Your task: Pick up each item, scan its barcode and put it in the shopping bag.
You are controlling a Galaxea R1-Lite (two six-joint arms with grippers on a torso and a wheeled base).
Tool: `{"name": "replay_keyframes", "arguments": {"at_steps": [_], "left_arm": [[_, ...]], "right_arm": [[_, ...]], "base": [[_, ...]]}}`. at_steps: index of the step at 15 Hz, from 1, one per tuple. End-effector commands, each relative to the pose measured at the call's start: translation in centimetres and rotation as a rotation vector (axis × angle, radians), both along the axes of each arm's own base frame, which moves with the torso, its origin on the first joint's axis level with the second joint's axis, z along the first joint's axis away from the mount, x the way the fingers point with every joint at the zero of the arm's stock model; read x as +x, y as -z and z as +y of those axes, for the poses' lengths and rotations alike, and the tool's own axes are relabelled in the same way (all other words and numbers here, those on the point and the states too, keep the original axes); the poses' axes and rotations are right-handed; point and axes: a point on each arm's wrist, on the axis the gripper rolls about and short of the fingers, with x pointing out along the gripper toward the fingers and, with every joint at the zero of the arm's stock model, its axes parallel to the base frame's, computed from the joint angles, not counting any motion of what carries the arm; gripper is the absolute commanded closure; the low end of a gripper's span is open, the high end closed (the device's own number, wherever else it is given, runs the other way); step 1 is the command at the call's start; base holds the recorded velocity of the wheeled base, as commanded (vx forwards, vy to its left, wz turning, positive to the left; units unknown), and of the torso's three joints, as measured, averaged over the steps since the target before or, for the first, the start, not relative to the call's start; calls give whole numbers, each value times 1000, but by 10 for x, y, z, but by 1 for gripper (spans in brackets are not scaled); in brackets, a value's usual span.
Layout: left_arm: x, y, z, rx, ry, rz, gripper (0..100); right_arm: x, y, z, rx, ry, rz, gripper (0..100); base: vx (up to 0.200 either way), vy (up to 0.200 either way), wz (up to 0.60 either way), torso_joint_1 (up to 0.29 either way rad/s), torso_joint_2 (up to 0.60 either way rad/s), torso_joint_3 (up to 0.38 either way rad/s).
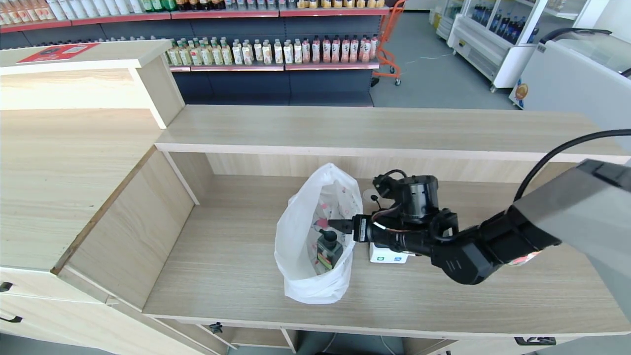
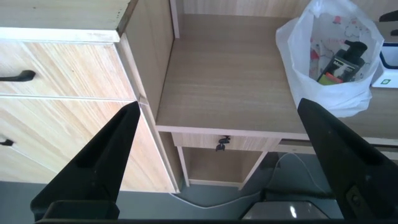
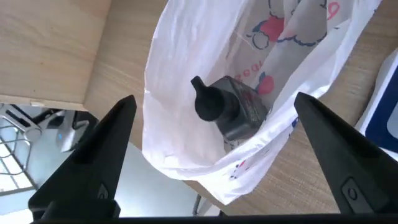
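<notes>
One bottle stands cap-up in the bag; the right gripper hovers level above it, fingers apart.

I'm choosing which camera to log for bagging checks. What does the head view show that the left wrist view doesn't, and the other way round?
The head view adds the right gripper, open at the mouth of the shopping bag, plus the store shelves of bottles and a freezer behind. The left wrist view adds the left gripper, open and well away from the bag. Both share the white shopping bag, the dark bottle standing inside it, and the wooden counter it stands on.
</notes>
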Motion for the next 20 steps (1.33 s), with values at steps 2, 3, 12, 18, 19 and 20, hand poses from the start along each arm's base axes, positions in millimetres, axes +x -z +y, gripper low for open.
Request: {"name": "replay_keyframes", "arguments": {"at_steps": [2, 3, 12, 18, 19, 20], "left_arm": [[0, 0, 0, 0, 0, 1, 0], [0, 0, 0, 0, 0, 1, 0], [0, 0, 0, 0, 0, 3, 0], [0, 0, 0, 1, -2, 0, 0], [0, 0, 0, 1, -2, 0, 0], [0, 0, 0, -2, -3, 1, 0]], "right_arm": [[-81, -110, -87, 139, 55, 64, 0], [-96, -122, -104, 49, 104, -13, 0], [-164, -122, -169, -279, 387, -207, 0], [-164, -123, -171, -127, 463, -36, 0], [-164, -123, -171, -122, 466, -26, 0], [-164, -122, -170, -114, 470, -15, 0]], "base": [[0, 0, 0, 0, 0, 0], [0, 0, 0, 0, 0, 0], [0, -22, 0, 0, 0, 0], [0, -200, 0, 6, 2, 5], [0, -200, 0, -7, -7, 7], [0, -200, 0, -2, -2, 2]]}}
